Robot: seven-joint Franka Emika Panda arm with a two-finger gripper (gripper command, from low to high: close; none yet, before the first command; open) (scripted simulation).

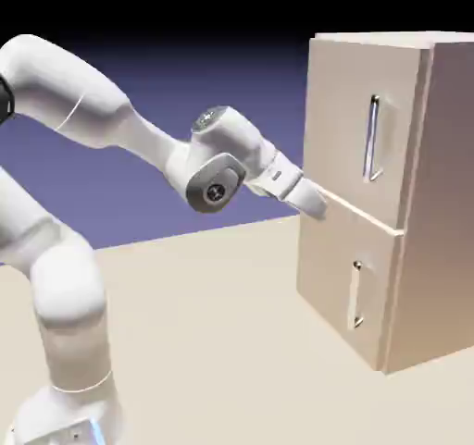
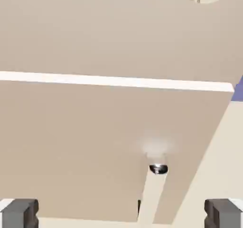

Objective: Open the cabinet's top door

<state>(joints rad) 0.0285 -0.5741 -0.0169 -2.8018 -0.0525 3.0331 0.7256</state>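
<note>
The beige cabinet [image 1: 442, 203] stands at the exterior view's right. Its top door [image 1: 338, 110] is flush and carries a long vertical silver handle [image 1: 372, 138]. My gripper [image 1: 318, 204] is at the front face, by the seam between the two doors, near the door's left edge and well to the left of and below the handle. In the hand view, beige wood fills the picture, crossed by a pale seam [image 2: 114, 81]. My gripper [image 2: 121, 214] is open with nothing in it, and its grey fingertips [image 2: 19, 213] sit far apart at the bottom corners.
The shorter bottom door [image 1: 329, 277] has a small vertical handle [image 1: 355, 295]. A handle seen end-on [image 2: 158, 169] shows on the panel below the seam in the hand view. The beige table [image 1: 213, 341] spreads out before the cabinet.
</note>
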